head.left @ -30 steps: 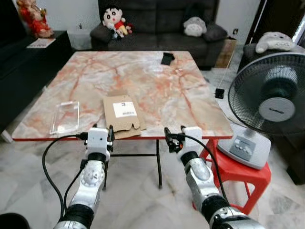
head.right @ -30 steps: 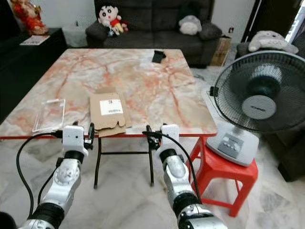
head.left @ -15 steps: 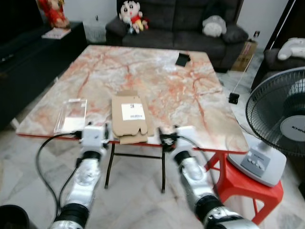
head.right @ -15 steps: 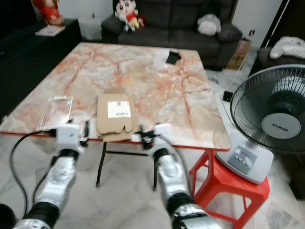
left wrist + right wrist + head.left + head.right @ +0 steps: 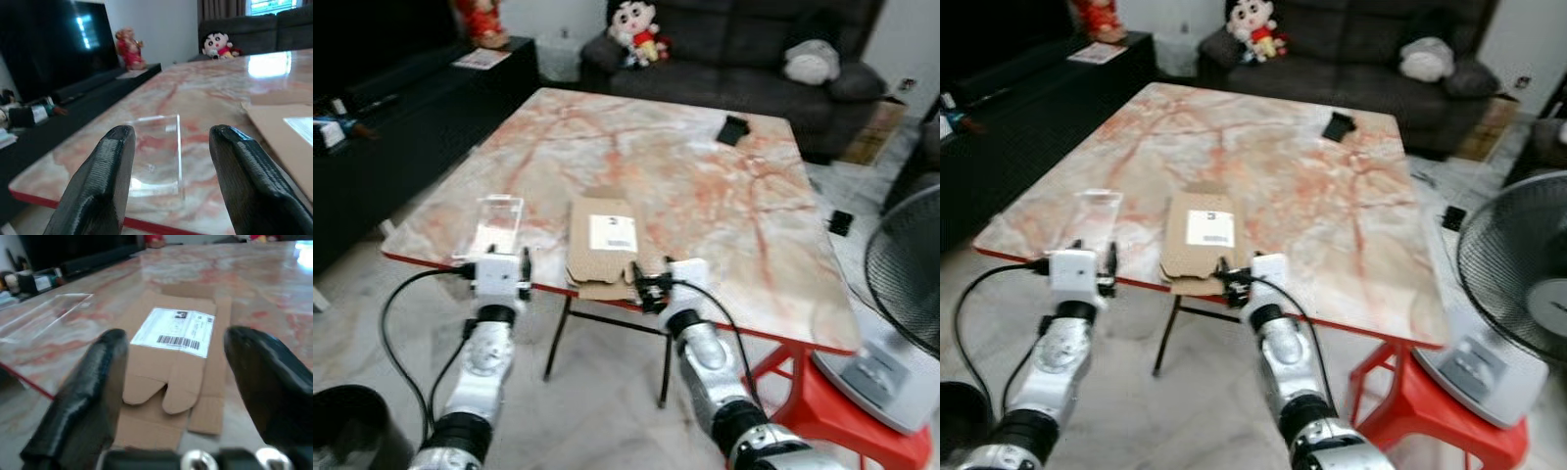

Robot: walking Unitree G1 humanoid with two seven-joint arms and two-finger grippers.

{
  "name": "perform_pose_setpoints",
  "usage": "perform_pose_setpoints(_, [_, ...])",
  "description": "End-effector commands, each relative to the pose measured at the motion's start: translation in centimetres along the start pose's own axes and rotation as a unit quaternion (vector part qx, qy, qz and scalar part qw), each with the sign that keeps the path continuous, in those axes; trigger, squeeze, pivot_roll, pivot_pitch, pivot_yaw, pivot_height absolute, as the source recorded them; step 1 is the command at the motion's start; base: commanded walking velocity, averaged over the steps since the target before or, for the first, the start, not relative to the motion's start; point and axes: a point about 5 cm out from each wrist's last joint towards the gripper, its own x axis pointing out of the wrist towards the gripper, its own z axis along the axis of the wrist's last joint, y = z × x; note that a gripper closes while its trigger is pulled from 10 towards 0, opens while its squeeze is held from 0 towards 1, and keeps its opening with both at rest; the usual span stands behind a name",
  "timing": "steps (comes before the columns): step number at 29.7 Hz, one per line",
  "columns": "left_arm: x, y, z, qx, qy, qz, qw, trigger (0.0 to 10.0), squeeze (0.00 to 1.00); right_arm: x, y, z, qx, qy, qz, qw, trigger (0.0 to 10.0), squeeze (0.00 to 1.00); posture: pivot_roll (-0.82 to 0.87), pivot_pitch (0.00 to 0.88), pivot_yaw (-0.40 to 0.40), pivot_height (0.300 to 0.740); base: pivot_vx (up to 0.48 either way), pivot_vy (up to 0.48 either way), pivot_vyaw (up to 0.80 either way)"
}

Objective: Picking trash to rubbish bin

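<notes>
You get even daylight, slightly soft with motion blur in both eye views. Window glare whitens the table's (image 5: 264, 66) far end, and the right claw's fingers (image 5: 83, 401) are out of focus.

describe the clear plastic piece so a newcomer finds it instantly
Start at the marble table and go to its near edge, in front of the left gripper. The clear plastic tray lies flat there, left of the flattened cardboard box. It is see-through; the box is brown with a white label.
</notes>
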Motion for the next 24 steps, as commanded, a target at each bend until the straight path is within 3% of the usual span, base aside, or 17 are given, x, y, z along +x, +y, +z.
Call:
perform_pose_setpoints(1, [0.04,-1.11,0.26,-0.008,-0.003,-0.014,1.000,10.0,0.00,-0.10,-1.03,0.24,0.002,-0.006,-0.018,1.000,10.0,0.00,0.00,0.000,-0.051,0.740,0.277,0.000,0.00])
perform_pose_setpoints(20, [0.06,-1.26,0.24,-0.011,0.000,-0.022,1.000,10.0,0.00,-0.03,-1.16,0.17,0.017,0.000,-0.026,1.000,10.0,0.00,0.00,0.000,-0.051,0.740,0.282,0.000,0.00])
perform_pose_setpoints(24, [0.07,-1.26,0.24,-0.012,0.000,-0.024,1.000,10.0,0.00,0.03,-1.21,0.25,0.024,-0.001,-0.028,0.999,10.0,0.00,0.00,0.000,-0.051,0.740,0.306,0.000,-0.80])
